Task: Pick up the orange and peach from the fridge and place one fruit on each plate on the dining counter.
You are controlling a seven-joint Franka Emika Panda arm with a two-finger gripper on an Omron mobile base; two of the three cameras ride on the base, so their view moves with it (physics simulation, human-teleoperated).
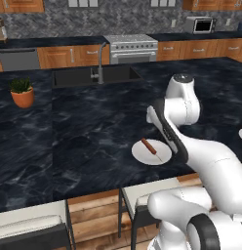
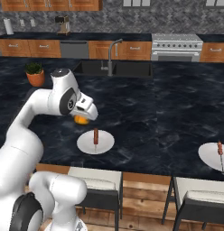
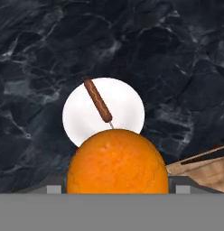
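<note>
— Orange [image 3: 117,161], bright against black stone; see it?
— Yes, the gripper [image 2: 82,118] is clamped on it, above the counter [image 2: 154,108].
— And beneath?
— A white plate [image 3: 127,106] near the counter's edge, with a corn dog [image 3: 97,100] on a stick lying across it.
— Another plate [image 2: 208,155]?
— Off to the right, well apart.

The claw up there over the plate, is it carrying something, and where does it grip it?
Yes, the claw holds the orange, gripped at its two sides, above the plate.
</note>
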